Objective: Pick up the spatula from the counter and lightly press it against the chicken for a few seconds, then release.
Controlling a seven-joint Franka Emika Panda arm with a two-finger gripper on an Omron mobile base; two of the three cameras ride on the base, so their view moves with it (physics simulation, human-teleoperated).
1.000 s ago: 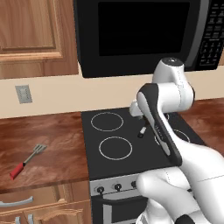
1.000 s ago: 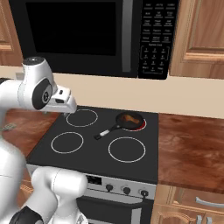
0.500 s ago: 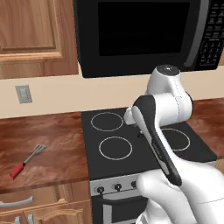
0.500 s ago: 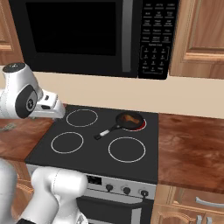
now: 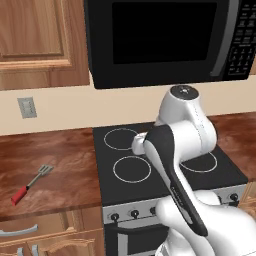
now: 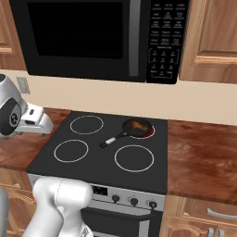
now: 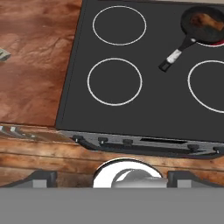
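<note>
A slim spatula (image 5: 30, 184) with a red handle and a slotted metal head is seen lying flat on the brown, stone-patterned counter (image 5: 70, 155), well to the left of the black glass cooktop (image 5: 105, 160). Its handle is turned toward the counter's front edge. Its head is angled back toward the cooktop's rear. In the hand view, what appears to be a pale sliver of that head is cut off by the frame edge, left of the cooktop.

A browned piece of chicken (image 6: 135, 124) is held in a small black frying pan (image 6: 124, 128) on the cooktop's rear right burner (image 6: 149, 134), which glows red. The pan's grey-tipped handle is pointed toward the cooktop's middle.

The gripper (image 7: 113, 178) is held above the cooktop's front-left area. Its two dark fingertips (image 7: 41, 177) are barely seen, set wide apart with nothing between them. In the left base view, the fingers and the frying pan are hidden behind the white arm (image 5: 180, 145).

A black microwave (image 5: 160, 40) is mounted above the cooktop. A grey wall outlet (image 5: 27, 107) is set on the beige wall to the cooktop's left.
</note>
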